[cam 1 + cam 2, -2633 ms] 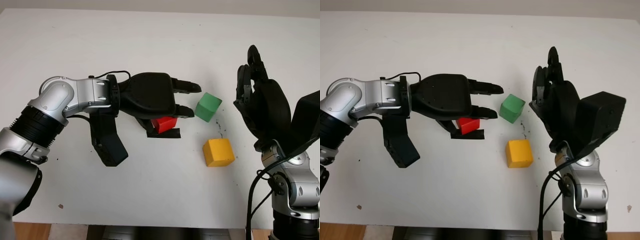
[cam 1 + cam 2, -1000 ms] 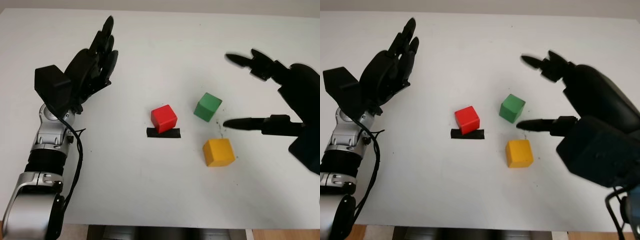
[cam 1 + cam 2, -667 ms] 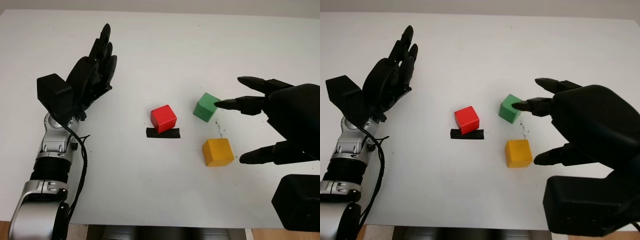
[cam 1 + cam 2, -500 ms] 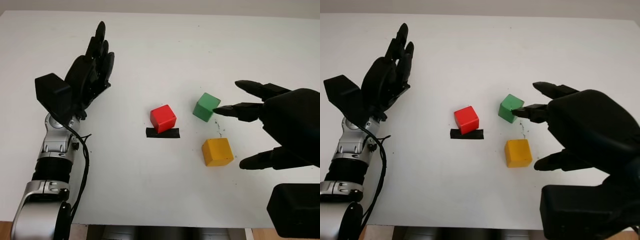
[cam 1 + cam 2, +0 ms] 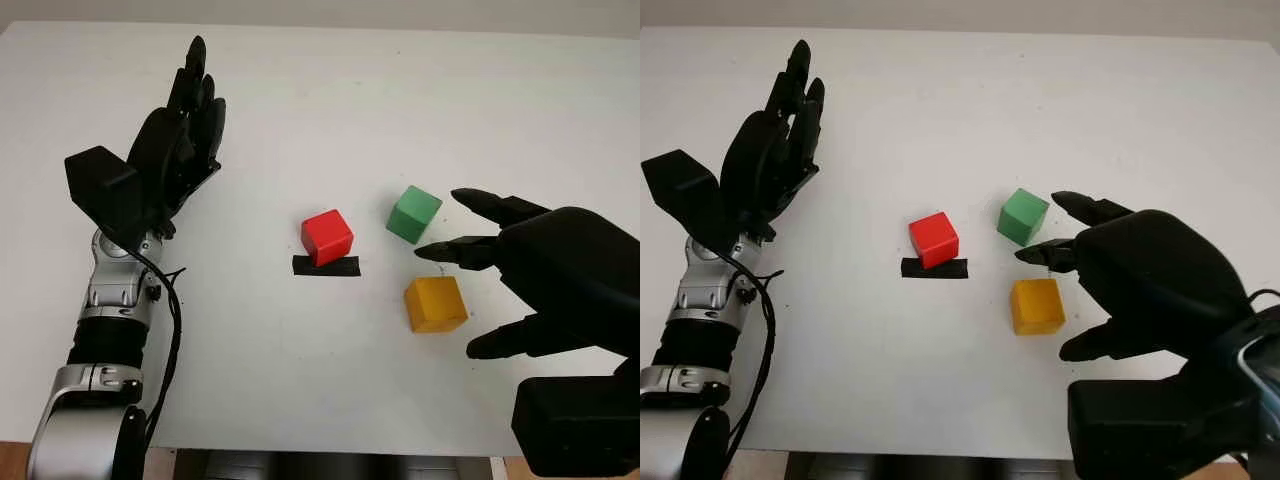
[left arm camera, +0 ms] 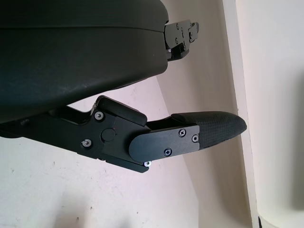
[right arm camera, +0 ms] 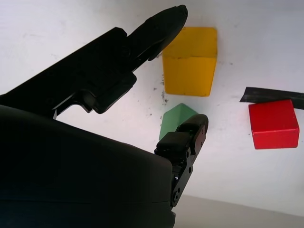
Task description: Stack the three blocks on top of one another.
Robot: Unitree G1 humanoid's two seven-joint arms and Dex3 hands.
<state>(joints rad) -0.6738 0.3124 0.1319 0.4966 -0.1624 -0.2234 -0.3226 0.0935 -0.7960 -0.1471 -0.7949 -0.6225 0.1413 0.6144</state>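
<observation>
Blocks: red block [image 5: 327, 236] by a strip of black tape [image 5: 326, 265]; green block [image 5: 414, 213] to its right; yellow block [image 5: 435, 303] nearer than the green. All apart on the white table [image 5: 300, 120], none stacked.
Right hand [image 5: 545, 270]: open, empty, just right of the yellow block, fingertips near yellow and green.
Left hand [image 5: 165, 150]: open, empty, raised at the table's left, well apart from the blocks.
Risk: likely a fingertip knocking the green block while closing on the yellow, the two sitting near each other; possibly an off-centre pinch twisting the block.
Writing: none readable; no brand or label on blocks or tape.
</observation>
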